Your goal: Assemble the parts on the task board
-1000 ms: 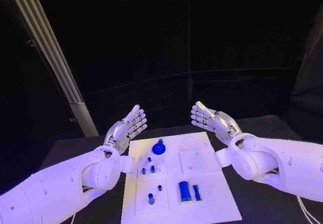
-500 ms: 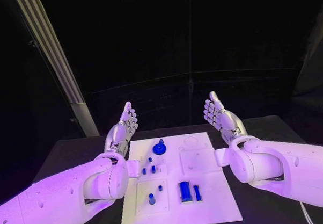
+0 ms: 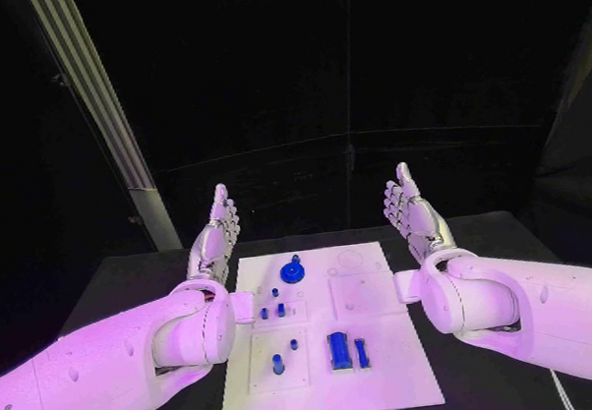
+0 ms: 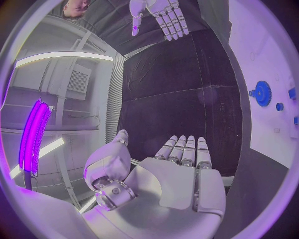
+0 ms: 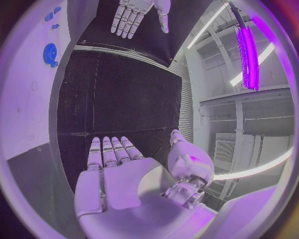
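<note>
Now | left hand [image 3: 217,228], right hand [image 3: 411,208]: fingers straight, empty (raised) | task board [image 3: 383,354] between

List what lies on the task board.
On the board: a blue gear, small blue pegs and two blue bars. Nothing covers it; both hands are raised beyond it.

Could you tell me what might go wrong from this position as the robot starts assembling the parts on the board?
1. Both the left hand and the right hand are raised open beyond the task board, holding nothing; a long reach back could be imprecise.
2. The small blue pegs stand close together, so broad fingers may knock neighbours.
3. The blue gear lies at the board's far end, nearest the hands; a descending hand could nudge it.
</note>
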Robot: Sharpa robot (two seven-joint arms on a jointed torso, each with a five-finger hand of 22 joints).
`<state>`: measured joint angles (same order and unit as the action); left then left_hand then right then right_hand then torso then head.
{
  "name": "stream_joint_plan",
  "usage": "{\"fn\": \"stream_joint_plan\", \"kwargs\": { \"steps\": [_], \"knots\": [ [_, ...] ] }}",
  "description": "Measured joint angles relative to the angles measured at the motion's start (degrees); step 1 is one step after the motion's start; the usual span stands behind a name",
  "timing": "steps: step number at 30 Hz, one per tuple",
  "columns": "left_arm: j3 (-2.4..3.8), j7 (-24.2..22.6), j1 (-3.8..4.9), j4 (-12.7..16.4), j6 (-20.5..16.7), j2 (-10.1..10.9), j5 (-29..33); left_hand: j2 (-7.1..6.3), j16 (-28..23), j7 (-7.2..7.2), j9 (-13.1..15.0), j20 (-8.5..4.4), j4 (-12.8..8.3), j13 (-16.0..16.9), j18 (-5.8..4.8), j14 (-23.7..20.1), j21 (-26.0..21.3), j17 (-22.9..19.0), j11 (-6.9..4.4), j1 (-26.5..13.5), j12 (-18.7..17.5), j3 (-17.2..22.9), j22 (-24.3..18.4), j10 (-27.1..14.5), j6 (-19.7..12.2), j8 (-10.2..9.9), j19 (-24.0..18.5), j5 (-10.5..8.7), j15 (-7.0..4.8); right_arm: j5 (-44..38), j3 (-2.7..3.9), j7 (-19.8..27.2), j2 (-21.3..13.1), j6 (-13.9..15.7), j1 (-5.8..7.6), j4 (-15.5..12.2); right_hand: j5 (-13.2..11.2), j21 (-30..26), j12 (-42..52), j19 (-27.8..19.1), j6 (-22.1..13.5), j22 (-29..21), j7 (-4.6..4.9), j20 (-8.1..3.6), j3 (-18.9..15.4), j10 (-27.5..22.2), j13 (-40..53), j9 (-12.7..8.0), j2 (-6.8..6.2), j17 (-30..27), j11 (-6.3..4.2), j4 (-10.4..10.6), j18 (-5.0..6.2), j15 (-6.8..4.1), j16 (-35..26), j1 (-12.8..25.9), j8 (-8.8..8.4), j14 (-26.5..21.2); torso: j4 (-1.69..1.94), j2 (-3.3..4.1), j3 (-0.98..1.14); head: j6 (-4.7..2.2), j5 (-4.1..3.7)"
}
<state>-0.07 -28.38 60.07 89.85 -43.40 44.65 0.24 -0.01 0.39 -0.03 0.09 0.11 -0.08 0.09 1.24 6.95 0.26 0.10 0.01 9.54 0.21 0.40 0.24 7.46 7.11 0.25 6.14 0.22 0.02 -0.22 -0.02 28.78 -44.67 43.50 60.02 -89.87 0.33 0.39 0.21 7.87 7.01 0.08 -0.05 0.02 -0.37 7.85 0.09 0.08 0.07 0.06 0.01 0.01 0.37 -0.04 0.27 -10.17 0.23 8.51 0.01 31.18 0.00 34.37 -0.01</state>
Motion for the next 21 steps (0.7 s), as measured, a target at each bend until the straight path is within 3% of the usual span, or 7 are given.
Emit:
{"fn": "stream_joint_plan", "kwargs": {
  "steps": [3, 5, 8, 11, 12, 13, 21],
  "knots": [
    [0.0, 0.0, 0.0, 0.0, -0.2, 0.0, 0.0, -0.1, 0.0, 0.02, 0.0, -0.06, 0.0, 0.0, -0.89, -0.7, 0.0, 0.0, -0.01, -1.0, 0.0, 0.0, -0.1, -0.8, -0.7, 0.0, -1.0, 0.0, -0.09, 0.1, 0.0, 0.0, 0.0, 0.1, 0.0, 0.0, 0.0, 0.0, 0.0, -1.6, -1.3, 0.0, 0.07, -0.04, 0.0, -1.5, 0.0, 0.0, -0.09, 0.0, -0.01, 0.0, 0.01, 0.1, 0.0, 1.9, 0.0, -1.7, 0.0, 0.0, 0.0, 0.0, 0.0],
    [0.0, 0.0, 0.0, 0.0, -0.3, 0.0, 0.0, 0.06, 0.0, 0.09, 0.0, -0.09, 0.0, 0.0, -0.89, -1.0, 0.0, 0.0, -0.01, -1.5, 0.0, 0.0, -0.1, -1.4, -1.0, 0.0, -2.4, 0.0, -0.02, 0.1, -0.01, 0.1, 0.0, 0.2, 0.0, 0.0, 0.0, 0.0, 0.0, -5.2, -5.8, 0.0, 0.06, -0.02, 0.0, -5.1, 0.0, 0.0, -0.09, 0.0, -0.01, 0.0, 0.01, 0.04, 0.0, 4.7, 0.0, -5.6, 0.0, -0.01, 0.0, 0.0, 0.0],
    [0.0, -0.1, 0.0, 0.0, -0.4, 0.0, 0.1, 0.12, 0.0, 0.02, 0.0, -0.08, 0.0, 0.0, -0.89, -2.3, 0.0, 0.0, 0.05, -2.2, 0.0, 0.0, -0.1, -2.1, -2.2, 0.0, -3.8, 0.0, 0.01, 0.2, -0.01, 0.1, 0.0, 0.2, 0.0, 0.0, 0.0, 0.0, 0.0, -7.6, -6.7, 0.0, 0.03, -0.04, 0.0, -7.5, 0.0, 0.0, 0.01, 0.0, -0.08, 0.0, 0.01, -0.03, 0.0, 9.7, 0.0, -8.2, 0.0, -0.01, 0.01, 0.0, 0.0],
    [0.0, -0.1, 0.0, 0.0, -0.5, 0.0, 0.1, -0.01, 0.0, 0.06, 0.0, -0.1, 0.0, 0.0, -0.88, -6.0, 0.0, 0.0, 0.01, -4.4, 0.0, 0.0, -0.2, -6.4, -6.1, 0.0, -5.6, 0.0, 0.0, 0.2, -0.01, 0.1, 0.0, 0.3, 0.0, 0.0, 0.0, 0.0, 0.0, -7.6, -6.7, 0.0, 0.02, -0.03, 0.0, -7.6, 0.0, 0.0, -0.12, 0.0, 0.0, 0.0, 0.01, 0.03, 0.0, 9.8, 0.0, -8.3, 0.0, 0.0, 0.0, 0.0, 0.0],
    [0.0, -0.1, 0.0, 0.0, -0.5, 0.0, 0.1, -0.01, 0.0, 0.07, 0.0, -0.12, 0.0, 0.0, -0.88, -6.6, 0.0, 0.0, -0.01, -7.9, 0.0, 0.0, -0.2, -7.0, -6.7, 0.0, -5.8, 0.0, -0.02, 0.2, -0.01, 0.1, 0.0, 0.3, 0.0, 0.0, 0.0, 0.0, 0.0, -7.6, -6.7, 0.0, 0.02, -0.03, 0.0, -7.6, 0.0, 0.0, -0.12, 0.0, -0.01, 0.0, 0.02, 0.03, 0.0, 9.8, 0.0, -8.3, 0.0, -0.01, 0.0, 0.0, 0.0],
    [0.0, -0.1, 0.0, 0.0, -0.5, 0.0, 0.1, -0.01, 0.0, 0.02, 0.0, -0.15, 0.0, 0.0, -0.89, -6.7, 0.0, 0.0, 0.0, -9.0, 0.0, 0.0, -0.2, -7.2, -6.8, 0.0, -5.9, 0.0, -0.02, 0.3, -0.01, 0.1, 0.0, 0.3, 0.0, 0.0, 0.0, 0.0, 0.0, -7.6, -6.7, 0.0, 0.02, -0.03, 0.0, -7.6, 0.0, 0.0, -0.12, 0.0, -0.01, 0.0, 0.02, 0.03, 0.0, 9.8, 0.0, -8.3, 0.0, -0.01, 0.0, 0.0, 0.0],
    [0.0, -0.1, 0.0, 0.0, -0.6, 0.0, 0.1, -0.05, 0.0, 0.02, 0.0, -0.16, 0.0, 0.0, -0.88, -6.7, 0.0, 0.0, 0.0, -9.2, 0.0, 0.0, -0.2, -7.2, -6.8, 0.0, -5.9, 0.0, -0.01, 0.3, 0.0, 0.1, 0.0, 0.3, 0.0, 0.0, 0.0, 0.0, 0.0, -7.6, -6.7, 0.0, 0.03, -0.03, 0.0, -7.6, 0.0, 0.0, -0.12, 0.0, -0.01, 0.0, 0.03, 0.03, 0.0, 9.8, 0.0, -8.3, 0.0, -0.01, 0.0, 0.0, 0.0]
  ]
}}
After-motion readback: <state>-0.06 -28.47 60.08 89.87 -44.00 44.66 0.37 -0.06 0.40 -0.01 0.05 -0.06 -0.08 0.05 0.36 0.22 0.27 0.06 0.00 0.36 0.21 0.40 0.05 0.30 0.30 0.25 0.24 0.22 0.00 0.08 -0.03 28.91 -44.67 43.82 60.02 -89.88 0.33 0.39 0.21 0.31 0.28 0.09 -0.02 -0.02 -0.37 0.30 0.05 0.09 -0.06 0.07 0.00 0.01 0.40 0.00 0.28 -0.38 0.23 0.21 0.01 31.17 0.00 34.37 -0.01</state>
